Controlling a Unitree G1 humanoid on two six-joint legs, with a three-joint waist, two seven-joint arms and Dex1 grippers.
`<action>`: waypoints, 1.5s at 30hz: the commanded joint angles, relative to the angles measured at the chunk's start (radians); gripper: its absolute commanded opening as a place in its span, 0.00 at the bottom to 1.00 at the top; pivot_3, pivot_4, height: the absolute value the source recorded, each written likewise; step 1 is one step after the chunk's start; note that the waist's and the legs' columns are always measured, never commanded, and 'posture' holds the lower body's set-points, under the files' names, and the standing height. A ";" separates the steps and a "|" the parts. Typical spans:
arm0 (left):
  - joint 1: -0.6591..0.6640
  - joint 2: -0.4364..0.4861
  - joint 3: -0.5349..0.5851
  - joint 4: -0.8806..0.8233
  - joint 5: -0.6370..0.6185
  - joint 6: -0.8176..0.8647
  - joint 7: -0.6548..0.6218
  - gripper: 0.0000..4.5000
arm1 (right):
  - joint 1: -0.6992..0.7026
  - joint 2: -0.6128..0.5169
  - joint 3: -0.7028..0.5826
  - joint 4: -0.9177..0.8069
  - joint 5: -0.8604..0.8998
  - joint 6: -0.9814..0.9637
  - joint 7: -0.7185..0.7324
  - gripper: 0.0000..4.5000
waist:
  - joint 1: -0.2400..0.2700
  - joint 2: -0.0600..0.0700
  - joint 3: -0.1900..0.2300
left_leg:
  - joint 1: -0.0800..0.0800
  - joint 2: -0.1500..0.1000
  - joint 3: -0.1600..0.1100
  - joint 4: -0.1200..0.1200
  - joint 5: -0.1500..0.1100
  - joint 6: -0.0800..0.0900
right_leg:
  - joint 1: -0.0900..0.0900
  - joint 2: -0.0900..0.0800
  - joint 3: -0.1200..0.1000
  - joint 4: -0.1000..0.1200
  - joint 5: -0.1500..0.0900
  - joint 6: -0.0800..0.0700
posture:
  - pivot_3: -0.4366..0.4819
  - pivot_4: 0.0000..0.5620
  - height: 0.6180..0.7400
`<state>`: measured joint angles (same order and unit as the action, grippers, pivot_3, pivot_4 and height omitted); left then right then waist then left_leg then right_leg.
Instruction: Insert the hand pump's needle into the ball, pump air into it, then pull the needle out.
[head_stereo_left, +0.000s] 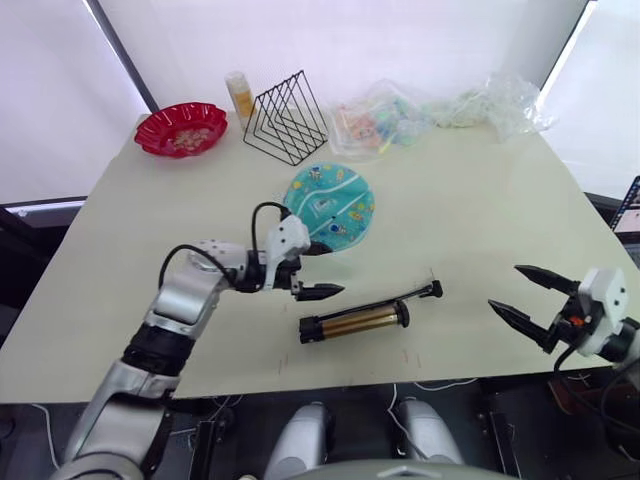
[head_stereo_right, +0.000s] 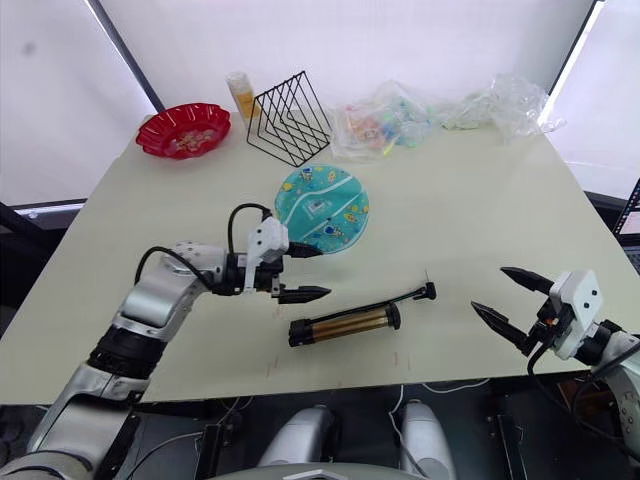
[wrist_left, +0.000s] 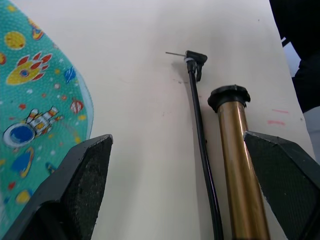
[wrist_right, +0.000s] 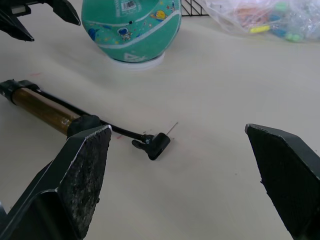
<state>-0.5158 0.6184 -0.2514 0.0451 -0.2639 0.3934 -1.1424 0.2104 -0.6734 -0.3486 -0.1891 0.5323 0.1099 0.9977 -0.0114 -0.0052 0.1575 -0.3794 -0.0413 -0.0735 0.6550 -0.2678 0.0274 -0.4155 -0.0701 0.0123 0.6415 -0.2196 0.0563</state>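
Note:
The teal ball (head_stereo_left: 330, 205) with cartoon prints lies on the pale table (head_stereo_left: 480, 200), just beyond my left gripper (head_stereo_left: 331, 270). That gripper is open and empty, hovering between the ball and the hand pump (head_stereo_left: 355, 322). The pump's bronze cylinder lies flat near the table's front edge. Its thin black hose (wrist_left: 200, 145) runs alongside to a black tip, where the needle (wrist_left: 175, 53) sticks out. My right gripper (head_stereo_left: 505, 286) is also open and empty, well above the front right of the table, to the right of the hose tip (wrist_right: 152, 144).
At the back left are a red scalloped bowl (head_stereo_left: 181, 129), a small yellow bottle (head_stereo_left: 240, 95) and a black wire rack (head_stereo_left: 287, 117). Clear plastic bags (head_stereo_left: 385, 115) with colourful items lie along the back edge. The table's front edge runs just below the pump.

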 joint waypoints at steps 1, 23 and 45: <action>-0.044 -0.023 -0.036 0.006 0.031 -0.001 -0.012 0.99 | 0.012 -0.021 -0.028 -0.055 0.027 0.001 0.025 1.00 | 0.000 0.000 0.000 | 0.000 0.000 0.000 0.000 0.000 0.000 | 0.000 0.000 0.000 0.000 0.000 0.000 | 0.48 0.27 1.00; -0.122 -0.234 -0.195 0.157 0.203 -0.010 0.061 0.47 | 0.052 -0.043 -0.028 -0.085 0.018 -0.042 0.117 1.00 | 0.001 -0.001 0.001 | -0.001 0.000 -0.001 0.004 -0.001 0.001 | 0.001 0.000 -0.001 0.001 0.000 0.000 | 0.48 0.27 1.00; -0.236 -0.441 -0.252 0.577 0.358 -0.180 0.086 0.47 | 0.074 -0.046 -0.040 -0.107 0.011 -0.034 0.073 1.00 | 0.005 -0.001 0.001 | -0.002 -0.002 -0.001 0.010 -0.002 0.004 | 0.002 0.000 -0.002 0.001 0.000 0.001 | 0.48 0.27 1.00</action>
<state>-0.7454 0.1870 -0.4994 0.6106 0.0790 0.2249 -1.0601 0.2806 -0.7132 -0.3541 -0.2622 0.5335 0.0823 1.0780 -0.0061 -0.0066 0.1583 -0.3814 -0.0433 -0.0746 0.6649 -0.2704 0.0317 -0.4130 -0.0703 0.0108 0.6427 -0.2193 0.0579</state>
